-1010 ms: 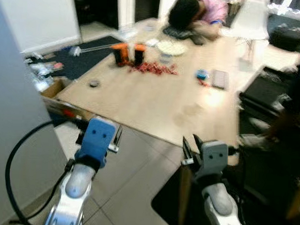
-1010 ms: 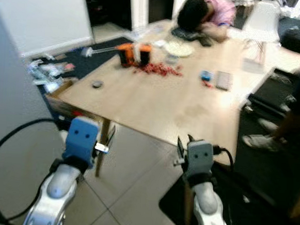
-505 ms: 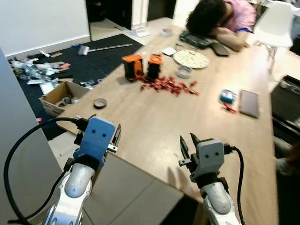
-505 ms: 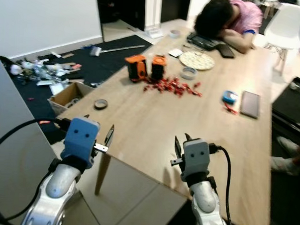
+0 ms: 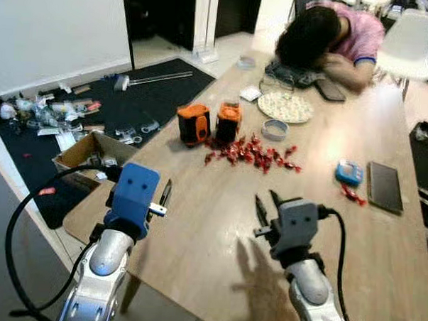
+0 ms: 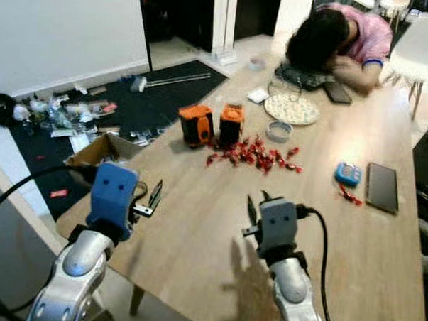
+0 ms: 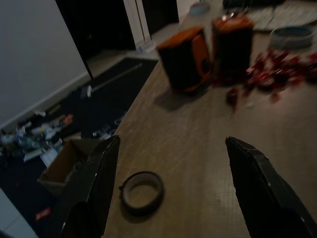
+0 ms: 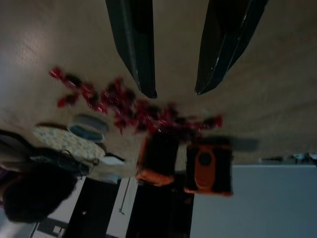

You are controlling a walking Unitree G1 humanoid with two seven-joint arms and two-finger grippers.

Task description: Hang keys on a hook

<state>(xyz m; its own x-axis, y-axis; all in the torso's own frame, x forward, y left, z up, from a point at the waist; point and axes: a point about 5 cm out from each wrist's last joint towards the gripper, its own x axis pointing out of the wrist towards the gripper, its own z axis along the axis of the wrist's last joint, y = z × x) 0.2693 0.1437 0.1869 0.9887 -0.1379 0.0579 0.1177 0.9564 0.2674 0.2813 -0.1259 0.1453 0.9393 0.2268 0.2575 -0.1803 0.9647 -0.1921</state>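
You have a long light wooden table (image 5: 219,203) in front of you, running away from the robot. On the floor to its left lies a black rug (image 5: 63,189) strewn with small clutter. At the far end a person in a pink top (image 5: 326,37) is slumped forward, head on the tabletop, with a white plastic chair (image 5: 411,45) just beside them. An open cardboard box (image 5: 79,147) sits on the rug against the table's left edge.

Both arms are raised over the near end of the table. The left gripper (image 5: 164,195) hovers above the near left corner, its black fingers (image 7: 94,188) spread wide with nothing between them. The right gripper (image 5: 264,205) hangs over the middle of the near end, its fingers (image 8: 136,49) parted and empty.

Further up the table stand two orange-and-black blocky devices (image 5: 193,124), side by side. A scatter of red wrapped sweets (image 5: 253,154) touches them on the right. Beyond that lie a round pale patterned plate (image 5: 285,106) and a grey tape roll (image 5: 274,128). Near the right edge is a flat dark phone (image 5: 385,186). A black ring (image 7: 142,191) lies below the left gripper.

You cannot tell where the keys or the hook are; the small blue object (image 5: 349,172) beside the phone is too small to identify.
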